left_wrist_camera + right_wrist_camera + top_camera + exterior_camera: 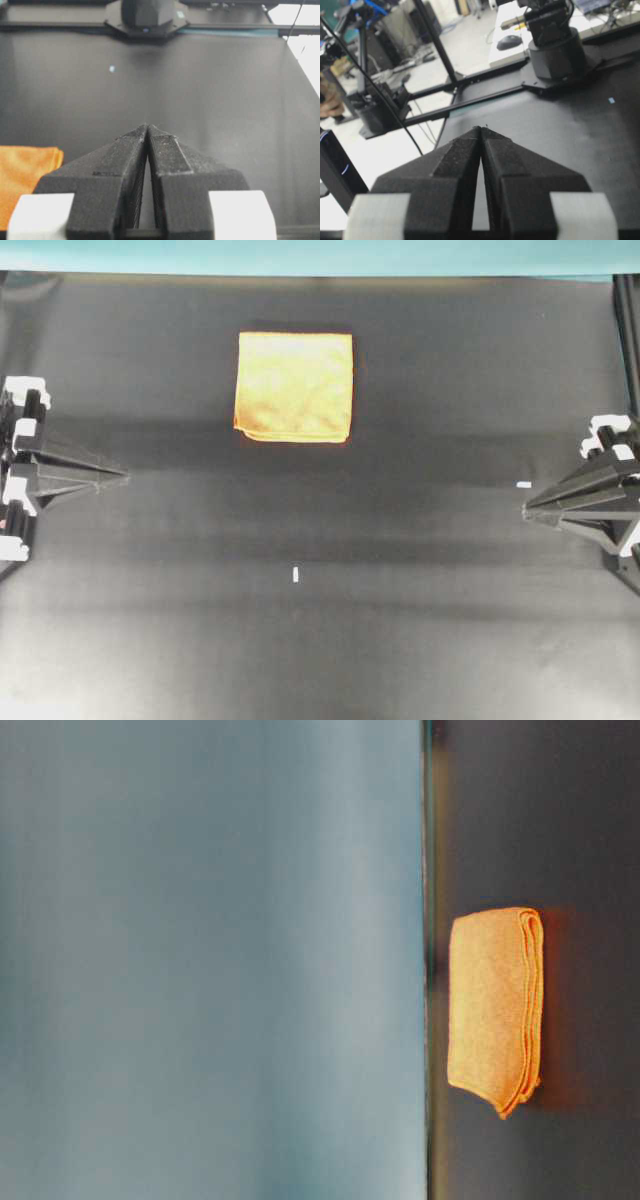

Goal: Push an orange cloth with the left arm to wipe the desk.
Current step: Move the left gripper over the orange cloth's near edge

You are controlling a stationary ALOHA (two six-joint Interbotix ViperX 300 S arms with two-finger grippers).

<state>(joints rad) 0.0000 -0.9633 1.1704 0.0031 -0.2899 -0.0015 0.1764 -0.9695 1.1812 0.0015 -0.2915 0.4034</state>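
Observation:
The orange cloth [294, 387] lies flat and folded on the black desk [300, 640], toward the far side and a little left of centre. It also shows from table level [495, 1008] and at the left edge of the left wrist view [22, 175]. My left gripper [124, 477] sits at the desk's left edge, shut with its tips touching [147, 125], nothing between them, well apart from the cloth. My right gripper [527, 508] rests at the right edge, also shut and empty [481, 128].
A teal strip [320, 255] runs along the desk's far edge. Small white tape marks sit near the middle front [296, 575] and at the right [523, 484]. The other arm's base [555, 45] stands across the desk.

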